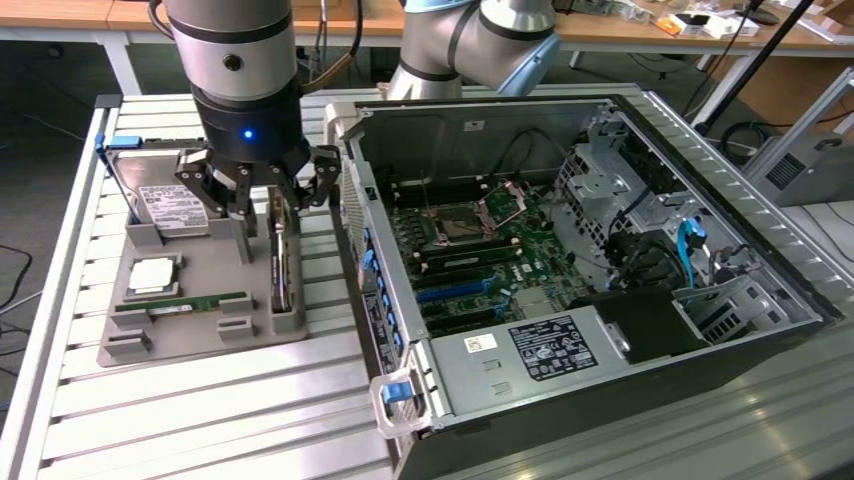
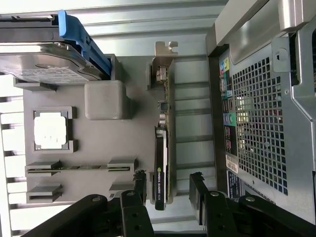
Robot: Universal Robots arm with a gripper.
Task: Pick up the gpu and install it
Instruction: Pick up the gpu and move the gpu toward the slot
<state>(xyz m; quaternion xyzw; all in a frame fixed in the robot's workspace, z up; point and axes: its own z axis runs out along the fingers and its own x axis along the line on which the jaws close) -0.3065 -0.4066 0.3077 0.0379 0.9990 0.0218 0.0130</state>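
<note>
The gripper (image 2: 168, 184) stands open, one black finger on either side of the gpu (image 2: 161, 163), which sits on edge in a grey holder (image 2: 103, 143). The holder also carries a CPU (image 2: 50, 130), a RAM stick (image 2: 74, 168) and a hard drive (image 2: 44, 66). The perforated back of the computer case (image 2: 256, 113) lies just beside it.

arm (image 1: 240, 60): silver-grey tubes, pale blue joint cap (image 1: 434, 5), black wrist section (image 1: 247, 125) w/ blue LED (image 1: 248, 134). hand (image 1: 278, 210): black linkage fingers (image 2: 198, 190), pivot screws visible.
</note>
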